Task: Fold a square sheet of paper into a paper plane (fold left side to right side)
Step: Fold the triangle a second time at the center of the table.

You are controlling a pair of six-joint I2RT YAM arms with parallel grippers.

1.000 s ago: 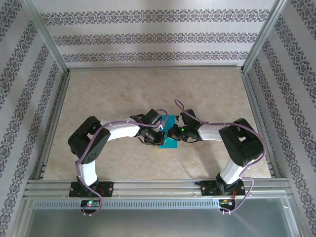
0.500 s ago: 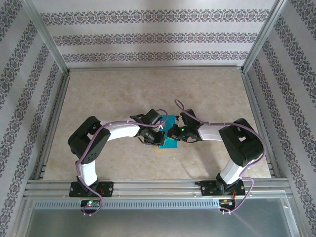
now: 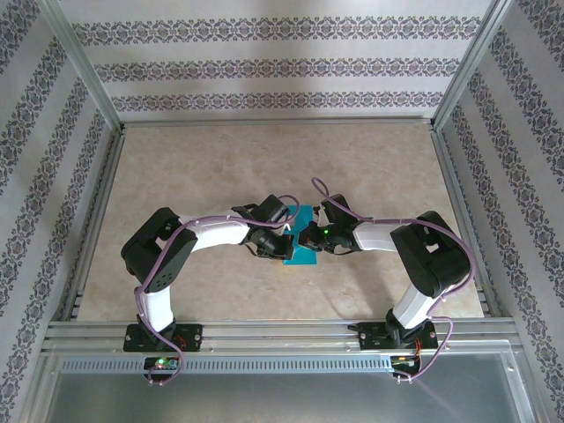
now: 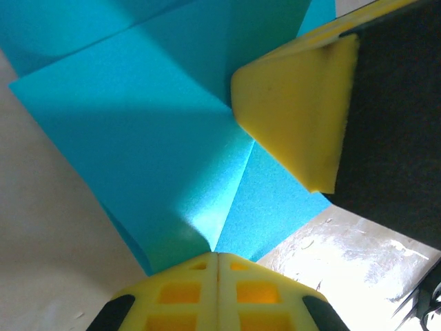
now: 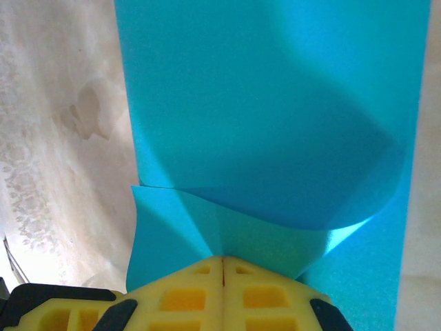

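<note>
The left tool (image 4: 218, 256) has its 2 fingers pressed together. A crease in the teal sheet of paper (image 4: 158, 138) runs straight into their tips, so it looks to be pinching the paper's edge. The right tool (image 5: 222, 261) is pressed together too, nipping a puckered lower layer while a loose flap bulges and curls above it. In the top view both tools meet over the paper near the middle of the bench (image 3: 176, 167), with the paper partly folded between them (more than 1 layer shows, though I cannot tell how many).

The 2 pinches sit very close together, so any pull in opposite directions could tear the thin paper or drag it out of 1 grip. The bulging flap is not flat. Pressed down as it lies, its crease would likely land crooked and the edges miss each other. If either tool lets go early, the flap may spring back open.
</note>
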